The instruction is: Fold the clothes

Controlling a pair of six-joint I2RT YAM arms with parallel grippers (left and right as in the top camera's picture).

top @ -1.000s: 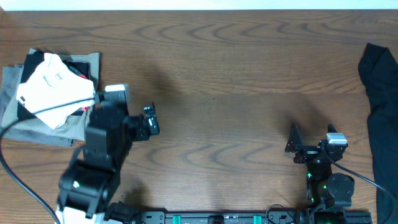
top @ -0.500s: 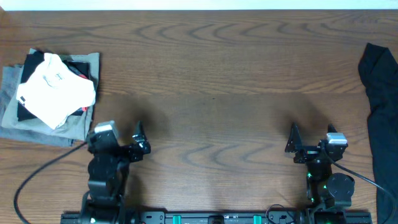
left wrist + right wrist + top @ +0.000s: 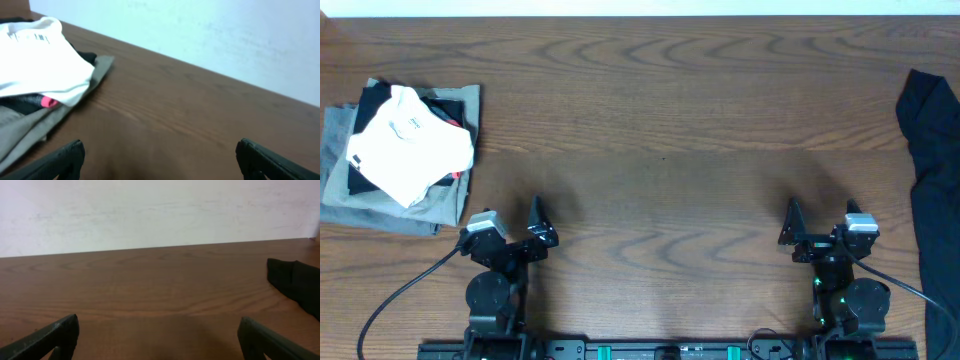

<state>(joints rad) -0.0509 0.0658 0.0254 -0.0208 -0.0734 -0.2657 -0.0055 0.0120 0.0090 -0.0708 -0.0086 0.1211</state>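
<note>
The counter [image 3: 660, 130] was brown wood with long wavy grain, smooth and matt, and a pale, faintly mottled wall [image 3: 150, 210] rose behind its far edge. The left end effector [image 3: 540, 226] was raised at the near edge with its two dark, wedge-shaped fingers [image 3: 67, 156] spread as wide as they go and nothing between them. The right end effector [image 3: 792, 232] was likewise raised at the near edge, its fingers [image 3: 62, 332] just as wide apart and holding nothing. A thin black cable [image 3: 400, 295] curved away from the camera on the left end effector.

Ahead of the left end effector and off to its left lay a small stack of cloth. At the bottom was a flat olive-grey garment [image 3: 340, 195], soft and roughly squared, its corner reaching nearest the fingers. On it lay a black garment [image 3: 362, 178] with a pink-red band [image 3: 48, 102] showing at one edge. Well to the right of the right end effector, a dark cloth [image 3: 932, 170] lay crumpled in a long heap along the counter's edge. Bare wood separated both end effectors from either pile.

The white T-shirt [image 3: 410, 140] lay on top of the stack, well clear of the left fingers. It was plain cotton, folded into a thick, rounded packet set askew on the layers beneath, with gentle wrinkles and a small printed label near the collar.
</note>
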